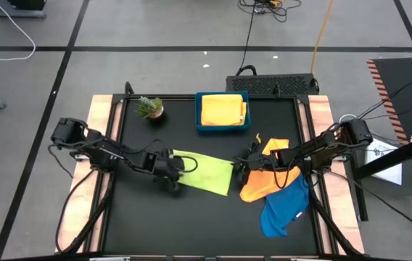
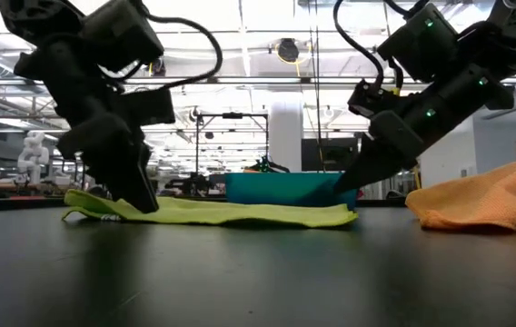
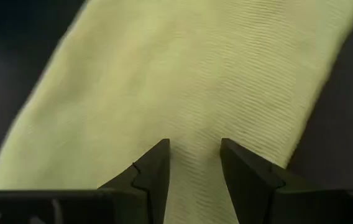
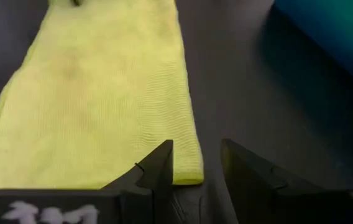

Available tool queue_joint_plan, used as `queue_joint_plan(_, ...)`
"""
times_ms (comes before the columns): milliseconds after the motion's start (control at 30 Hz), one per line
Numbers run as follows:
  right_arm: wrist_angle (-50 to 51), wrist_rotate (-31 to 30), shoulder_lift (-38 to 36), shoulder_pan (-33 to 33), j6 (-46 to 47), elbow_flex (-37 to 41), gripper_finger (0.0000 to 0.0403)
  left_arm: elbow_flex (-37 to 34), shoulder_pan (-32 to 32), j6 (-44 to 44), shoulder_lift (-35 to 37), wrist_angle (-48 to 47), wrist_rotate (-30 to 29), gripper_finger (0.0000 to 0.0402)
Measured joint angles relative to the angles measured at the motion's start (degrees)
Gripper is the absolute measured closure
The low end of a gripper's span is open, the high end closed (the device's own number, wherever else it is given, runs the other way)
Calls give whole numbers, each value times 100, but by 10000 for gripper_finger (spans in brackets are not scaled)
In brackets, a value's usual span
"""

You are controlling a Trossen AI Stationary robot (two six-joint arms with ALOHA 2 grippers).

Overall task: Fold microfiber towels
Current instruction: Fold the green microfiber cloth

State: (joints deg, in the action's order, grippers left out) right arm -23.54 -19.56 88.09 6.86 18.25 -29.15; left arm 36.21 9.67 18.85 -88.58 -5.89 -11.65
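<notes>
A lime green microfiber towel (image 1: pixel 206 172) lies flat on the black table as a long strip, also seen in the low view (image 2: pixel 231 212). My left gripper (image 1: pixel 180 172) (image 3: pixel 195 146) is open, slanting down over the strip's left end. My right gripper (image 1: pixel 239 168) (image 4: pixel 197 146) is open just above the strip's right end, with the towel's corner (image 4: pixel 192 174) by one finger. An orange towel (image 1: pixel 268 180) and a blue towel (image 1: pixel 284 210) lie crumpled on the table at the right. Another yellow-orange towel (image 1: pixel 223 109) lies in the blue tray (image 1: pixel 223 128). My left gripper's fingertips (image 2: pixel 140 202) reach down to the green towel's left end (image 3: pixel 195 93) from above, slanting toward the table's right. The cloth shows flat and unbunched between the open fingers. I cannot tell whether they touch it.
A small potted plant (image 1: pixel 150 107) stands at the far left of the table. The blue tray stands at the far middle, behind the green towel (image 2: pixel 276 186). The orange and blue towels fill the right near quarter. Bare black tabletop (image 1: pixel 170 225) lies at the near left.
</notes>
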Motion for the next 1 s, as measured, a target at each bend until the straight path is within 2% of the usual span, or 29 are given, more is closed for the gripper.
queue_joint_plan(167, -42, 6, 107, 1, 45, 0, 277, 2, -332, -29, 0, -217, -476, 256)
queue_joint_plan(333, -450, 11, 401, 1, 56, 0, 277, 2, -675, -248, 0, -39, -1734, 256)
queue_joint_plan(400, -627, 20, 530, 1, 43, 0, 277, 2, -810, -258, 0, 58, -2055, 256)
queue_joint_plan(467, -677, 32, 624, 1, 29, 0, 277, 1, -887, -305, 52, 164, -1921, 257)
queue_joint_plan(600, -664, 37, 727, 1, 19, 0, 277, 11, -754, -709, 219, 940, -867, 257)
queue_joint_plan(700, -679, 191, 723, -1, 69, 0, 277, 2, -465, -1075, 208, 1654, -359, 257)
queue_joint_plan(900, -708, 549, 721, 47, 424, 0, 277, 2, 114, -1396, 140, 2248, -158, 256)
queue_joint_plan(1000, -814, 1047, 721, 135, 601, 0, 277, 2, 329, -1383, 140, 2241, -148, 256)
